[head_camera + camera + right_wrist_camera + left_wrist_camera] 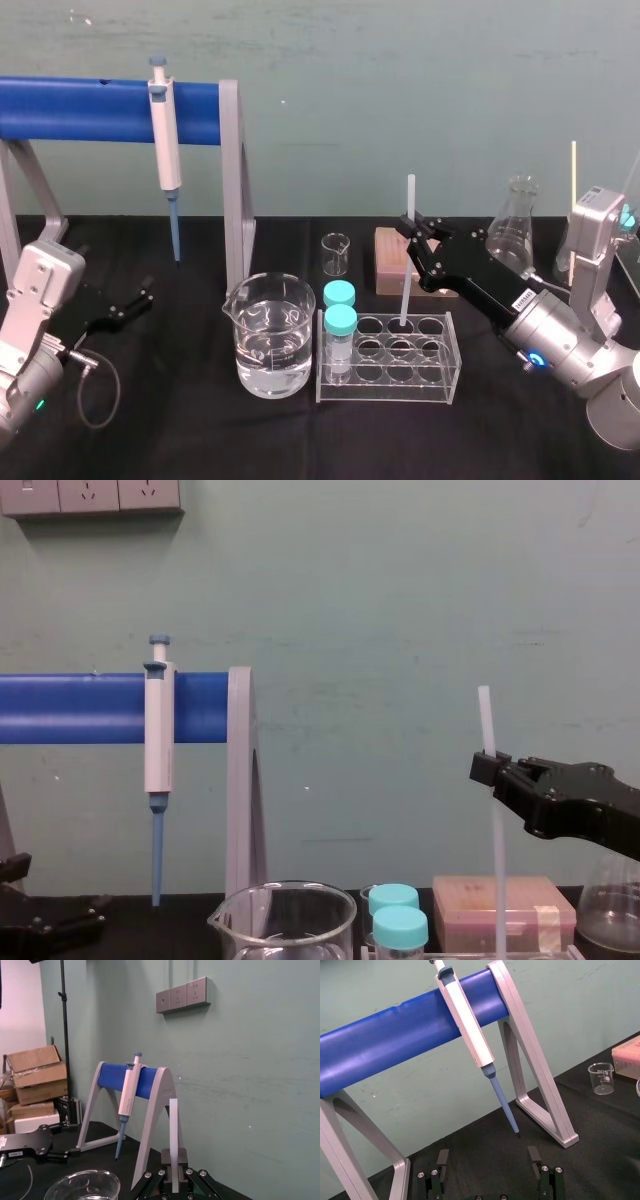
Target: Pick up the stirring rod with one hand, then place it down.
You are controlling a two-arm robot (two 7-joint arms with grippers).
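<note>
Head view: the right gripper [412, 230], black with flat angular jaws, reached in from the right and was clamped on the stirring rod [405, 285] near its top. The rod stood almost upright, its lower end at a back hole of the clear plastic test-tube rack [440, 385]. A high grip probably kept the jaws clear of the rack. A glass beaker [268, 340] of clear liquid sat just left of the rack. The left gripper [128, 303] lay parked on the black table [180, 420] at far left.

Left wrist view: the left gripper [490, 1172] held nothing, its fingers spread wide. Ahead, a white-and-blue pipette [467, 1025] hung on a smooth blue bar [385, 1045].

Right wrist view: the rod [173, 1135], thin, straight and milky white, rose from between the narrowly closed jaws of the right gripper [173, 1182].

Chest view: the rod [485, 715] stood vertical, its top above the right gripper [492, 770], which pinched it from the right.
</note>
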